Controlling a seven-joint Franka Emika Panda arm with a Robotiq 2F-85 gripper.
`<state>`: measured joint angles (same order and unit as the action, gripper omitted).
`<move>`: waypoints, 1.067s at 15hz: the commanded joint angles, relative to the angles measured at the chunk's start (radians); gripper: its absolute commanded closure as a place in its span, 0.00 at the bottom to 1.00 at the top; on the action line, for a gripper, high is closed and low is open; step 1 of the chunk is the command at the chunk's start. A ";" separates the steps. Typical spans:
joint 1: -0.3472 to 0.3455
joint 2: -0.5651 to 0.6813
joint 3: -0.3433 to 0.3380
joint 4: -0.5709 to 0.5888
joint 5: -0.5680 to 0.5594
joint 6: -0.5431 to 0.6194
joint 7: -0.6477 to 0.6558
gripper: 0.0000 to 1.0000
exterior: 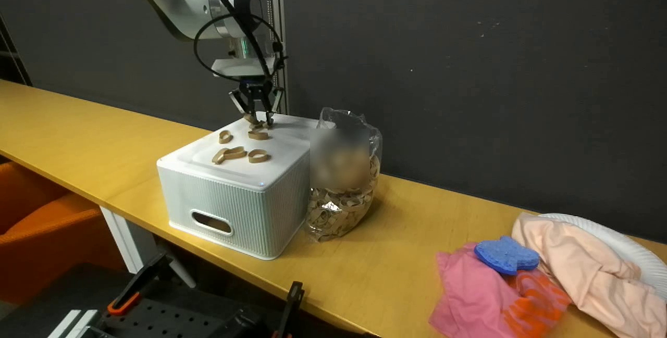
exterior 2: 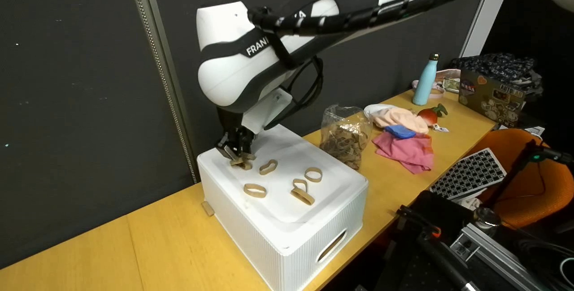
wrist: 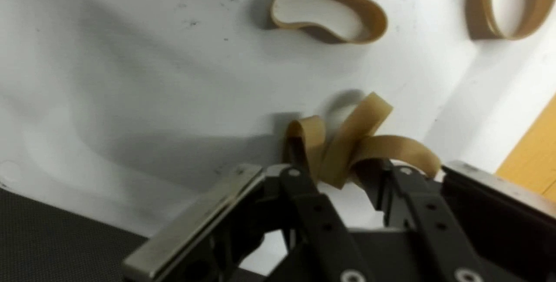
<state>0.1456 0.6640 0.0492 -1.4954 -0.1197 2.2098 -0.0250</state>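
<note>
Several tan rubber bands (wrist: 362, 119) are bunched between the fingertips of my gripper (wrist: 335, 162), low over an upturned white box (exterior 2: 287, 232). My jaws stand partly apart, with the bands filling the gap. A narrow loop of band passes round the left fingertip in the wrist view; another curls over the right one. Both exterior views show the gripper (exterior: 261, 118) pointing down at the box's rear part. Another rubber band (wrist: 374, 23) lies just beyond the bunch in the wrist view. More loose bands (exterior: 258, 160) are scattered on the box top.
Beside the box stands a transparent bag (exterior 2: 345, 112) of rubber bands. A single band (exterior 2: 207, 209) lies on the wooden table (exterior: 406, 254) beside the box. Farther along are pink cloth (exterior: 466, 296), a blue sponge-like piece (exterior: 503, 254) and a blue bottle (exterior 2: 425, 84). A dark wall (exterior: 469, 93) backs the table.
</note>
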 commanded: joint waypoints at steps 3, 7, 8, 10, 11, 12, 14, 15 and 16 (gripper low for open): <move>-0.005 -0.044 0.006 -0.022 0.006 -0.023 -0.006 1.00; -0.003 -0.089 0.009 -0.038 0.016 -0.047 0.009 0.99; -0.001 -0.105 0.009 -0.047 0.017 -0.065 0.016 0.99; 0.003 -0.150 0.013 -0.085 0.020 -0.085 0.027 0.99; 0.005 -0.179 0.016 -0.113 0.022 -0.095 0.034 0.99; 0.006 -0.202 0.018 -0.138 0.021 -0.100 0.041 0.99; 0.009 -0.264 0.022 -0.207 0.016 -0.107 0.054 0.99; 0.009 -0.290 0.024 -0.236 0.018 -0.110 0.059 0.99; 0.009 -0.314 0.029 -0.267 0.022 -0.112 0.061 0.99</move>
<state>0.1542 0.4569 0.0668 -1.6419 -0.1136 2.1090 0.0144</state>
